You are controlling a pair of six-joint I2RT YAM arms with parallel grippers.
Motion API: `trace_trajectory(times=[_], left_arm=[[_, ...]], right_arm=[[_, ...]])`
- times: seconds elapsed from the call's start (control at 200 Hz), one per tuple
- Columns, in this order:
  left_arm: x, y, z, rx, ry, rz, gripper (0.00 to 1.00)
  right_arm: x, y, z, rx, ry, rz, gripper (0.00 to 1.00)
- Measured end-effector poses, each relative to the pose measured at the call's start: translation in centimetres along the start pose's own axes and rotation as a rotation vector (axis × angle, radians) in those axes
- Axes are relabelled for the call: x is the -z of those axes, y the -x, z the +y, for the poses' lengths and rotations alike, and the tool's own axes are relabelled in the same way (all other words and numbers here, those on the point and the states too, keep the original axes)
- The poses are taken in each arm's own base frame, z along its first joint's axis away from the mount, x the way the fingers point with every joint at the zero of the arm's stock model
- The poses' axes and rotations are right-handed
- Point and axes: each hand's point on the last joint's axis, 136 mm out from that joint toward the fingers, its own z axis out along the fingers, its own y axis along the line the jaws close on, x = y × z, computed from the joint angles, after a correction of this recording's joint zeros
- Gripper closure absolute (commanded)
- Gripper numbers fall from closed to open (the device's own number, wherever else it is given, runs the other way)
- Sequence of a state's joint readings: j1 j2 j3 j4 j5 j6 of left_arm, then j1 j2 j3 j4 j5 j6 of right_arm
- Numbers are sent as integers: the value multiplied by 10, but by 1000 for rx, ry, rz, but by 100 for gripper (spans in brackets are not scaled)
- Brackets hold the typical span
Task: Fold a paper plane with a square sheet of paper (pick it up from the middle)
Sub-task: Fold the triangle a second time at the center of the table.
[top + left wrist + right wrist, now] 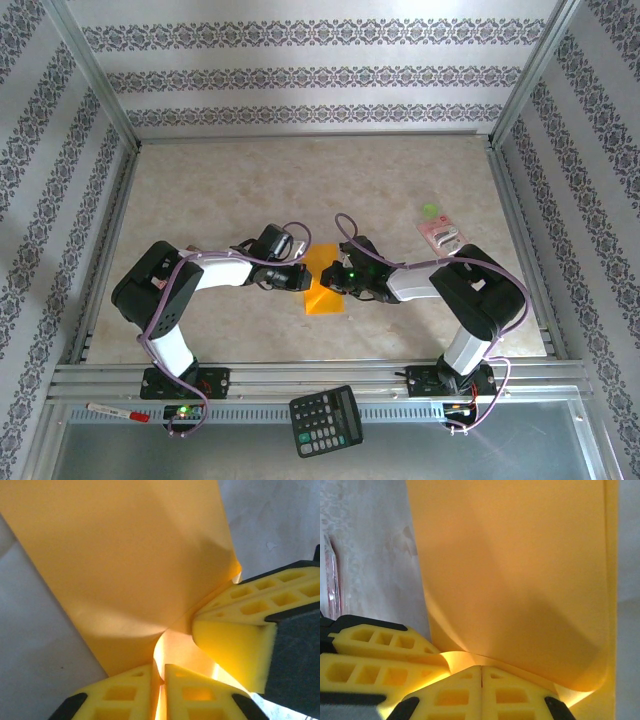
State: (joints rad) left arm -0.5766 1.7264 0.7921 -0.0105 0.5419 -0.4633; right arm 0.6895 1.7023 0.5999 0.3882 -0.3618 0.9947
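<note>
The sheet of paper (322,297) is thin, smooth and orange-yellow. It sits near the middle of the tabletop (250,190), a little toward the near edge, raised and bent between the two arms. It is no longer flat: one broad panel rises and curves into a soft fold where the tools meet. The left gripper (161,669) is slightly open around the sheet's folded lower edge. Its yellow foam pads (125,695), moulded with square pockets, stand almost together, and the paper runs into the thin orange-lit slit between them. The right gripper (481,669) is fully closed, its matching pads meeting along a dark seam, tips against the curled edge. Whether paper is caught in that seam cannot be told. The tabletop is pale and marbled. A small pink packet (443,236) lies toward its right edge, well apart from the paper.
</note>
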Motion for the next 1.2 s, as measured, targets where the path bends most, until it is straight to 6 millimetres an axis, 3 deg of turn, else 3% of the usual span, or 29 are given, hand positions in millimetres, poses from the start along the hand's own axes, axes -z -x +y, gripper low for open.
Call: trace_trajectory(times=[0.15, 0.26, 0.33, 0.46, 0.62, 0.859, 1.199], left_arm=[[13, 1, 1, 16, 45, -17, 63], [34, -3, -3, 29, 52, -58, 60], [49, -8, -10, 33, 32, -90, 64], [64, -29, -27, 37, -29, -99, 84], [52, -54, -48, 23, -103, -5, 100], [24, -65, -42, 58, -107, 105, 100], [11, -67, -31, 82, -78, 139, 100]], right_arm=[[0, 1, 1, 3, 6, -5, 100], [0, 0, 1, 3, 7, -4, 100], [0, 0, 1, 3, 9, -3, 100], [-1, -1, 1, 3, 10, 1, 100], [-1, -1, 2, 3, 14, 7, 100], [-1, -1, 2, 3, 14, 8, 100], [-1, -1, 2, 3, 14, 8, 100]])
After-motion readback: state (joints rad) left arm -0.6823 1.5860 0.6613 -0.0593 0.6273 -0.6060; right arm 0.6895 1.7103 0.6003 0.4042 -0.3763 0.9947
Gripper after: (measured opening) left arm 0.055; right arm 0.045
